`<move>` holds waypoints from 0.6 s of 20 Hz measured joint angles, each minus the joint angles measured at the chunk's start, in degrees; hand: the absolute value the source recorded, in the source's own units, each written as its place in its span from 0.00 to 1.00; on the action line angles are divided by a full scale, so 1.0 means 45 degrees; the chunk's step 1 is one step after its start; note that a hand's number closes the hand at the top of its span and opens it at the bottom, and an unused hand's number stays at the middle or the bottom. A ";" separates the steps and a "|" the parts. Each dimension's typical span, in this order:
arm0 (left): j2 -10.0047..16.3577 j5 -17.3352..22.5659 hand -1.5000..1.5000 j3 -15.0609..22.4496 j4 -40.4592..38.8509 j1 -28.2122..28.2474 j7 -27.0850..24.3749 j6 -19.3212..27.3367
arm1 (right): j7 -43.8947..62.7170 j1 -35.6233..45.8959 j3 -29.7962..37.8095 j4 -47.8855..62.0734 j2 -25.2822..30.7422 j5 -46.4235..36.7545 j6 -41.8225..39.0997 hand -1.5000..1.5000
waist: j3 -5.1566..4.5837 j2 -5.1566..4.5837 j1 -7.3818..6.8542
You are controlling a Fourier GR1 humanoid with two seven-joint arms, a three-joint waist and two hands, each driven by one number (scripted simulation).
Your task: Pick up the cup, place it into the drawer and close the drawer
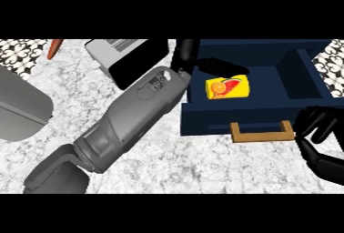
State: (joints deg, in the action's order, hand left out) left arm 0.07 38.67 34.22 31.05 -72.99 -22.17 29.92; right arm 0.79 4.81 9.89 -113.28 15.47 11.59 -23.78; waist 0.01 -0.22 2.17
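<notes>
The left forearm (128, 123), grey and bulky, comes in from 7 o'clock and runs slantwise across the marbled bench (201, 168) toward 1 o'clock, where its black left hand (191, 59) hangs over the back left corner of the open drawer (269, 116). Part of that hand lies along the top edge of the cup (227, 87); whether it is gripping the cup or merely touching it cannot be told. The cup is yellow with an orange fruit printed on it, and it sits inside the left part of the drawer, just past centre toward 1 o'clock, close to the left wall. The drawer is dark blue and pulled out toward the viewer, with a wooden handle (262, 133) on its front at about 4 o'clock. Just beside that handle, at the 4 o'clock edge, the right hand (322, 136) rests with relaxed, slightly bent fingers, holding nothing and apart from the handle. At 9 o'clock a flat grey rounded slab (20, 109) lies on the bench. At 11 o'clock stands a black-and-white appliance (128, 57), partly hidden by the forearm, and farther toward 10 o'clock an orange-red stick (53, 48) lies on patterned tile (20, 52).
</notes>
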 measured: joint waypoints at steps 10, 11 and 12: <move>0.1844 0.0056 0.00 -0.0915 0.2603 0.1197 0.1252 -0.0282 | 0.0039 -0.0901 -0.0675 -0.0688 0.0653 -0.2820 -0.0172 1.00 | -0.0005 0.0140 -0.0629; 0.2098 0.0062 0.00 -0.0951 0.3055 0.1455 0.1413 -0.0338 | 0.0150 -0.0726 -0.0802 -0.0569 0.0641 -0.3193 -0.0036 1.00 | -0.0006 0.0143 -0.0697; 0.2324 0.0060 0.00 -0.1036 0.3431 0.1652 0.1591 -0.0347 | 0.0239 -0.0674 -0.1035 -0.0560 0.0524 -0.3629 0.0149 1.00 | -0.0006 0.0140 -0.0710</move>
State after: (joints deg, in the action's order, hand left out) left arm 10.53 38.94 29.56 46.49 -65.55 -15.01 28.36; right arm 1.86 1.77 5.24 -115.80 17.83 -4.74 -23.11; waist -0.02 0.41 -1.02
